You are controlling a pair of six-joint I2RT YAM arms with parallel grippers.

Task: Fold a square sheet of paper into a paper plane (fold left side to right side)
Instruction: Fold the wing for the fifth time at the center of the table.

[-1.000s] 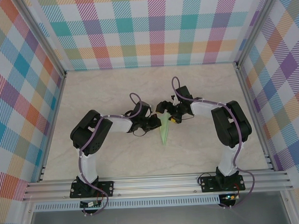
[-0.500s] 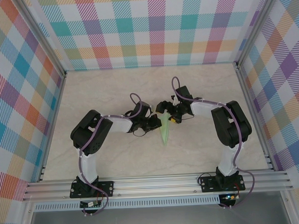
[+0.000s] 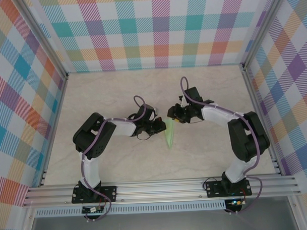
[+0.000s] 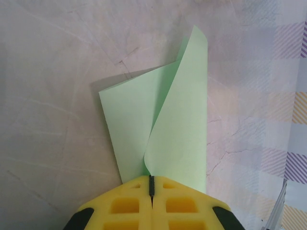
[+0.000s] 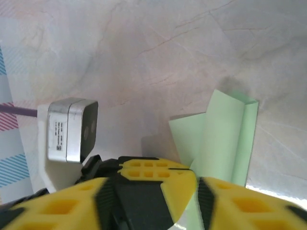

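The square sheet of paper is folded into a narrow pale green paper plane (image 3: 169, 137) that lies mid-table with its sharp tip toward me. My left gripper (image 3: 162, 126) is shut on its wide end. In the left wrist view, the yellow jaws of my left gripper (image 4: 151, 179) pinch the paper plane (image 4: 184, 124), and one flap curls up beyond them. My right gripper (image 3: 173, 113) hovers just behind that end, open, with nothing held. In the right wrist view, the fingers of my right gripper (image 5: 153, 215) stand apart, blurred, on either side of the left gripper's fingertips (image 5: 153, 172). The paper plane (image 5: 220, 139) lies beyond them.
The left wrist's silver camera (image 5: 72, 129) sits close in front of my right gripper. Aluminium frame rails (image 3: 161, 188) edge the near side of the marble table (image 3: 107, 96). Plaid walls (image 3: 155, 29) close it on three sides.
My right arm has drawn back to the right, off the paper's wide end, and its jaws have narrowed. The left gripper and the paper have stayed put.
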